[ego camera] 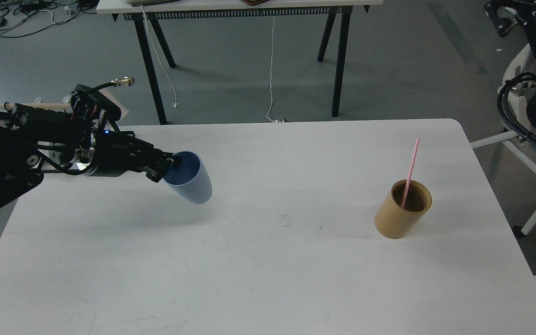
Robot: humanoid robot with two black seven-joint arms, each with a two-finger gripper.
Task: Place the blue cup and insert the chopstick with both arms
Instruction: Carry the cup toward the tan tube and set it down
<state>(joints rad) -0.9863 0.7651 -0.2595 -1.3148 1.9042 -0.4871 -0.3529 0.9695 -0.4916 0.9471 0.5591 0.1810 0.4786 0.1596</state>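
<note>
The pale-blue cup hangs tilted above the left part of the white table, its mouth turned toward the arm. My left gripper comes in from the left and is shut on the cup's rim, one finger inside the mouth. The thin pink chopstick stands leaning in the tan cylindrical holder at the right of the table. My right gripper is not in view; only dark machinery and cables show at the right edge.
Another table with black legs stands behind, with a white cord hanging to the floor. A white frame stands off the table's right edge.
</note>
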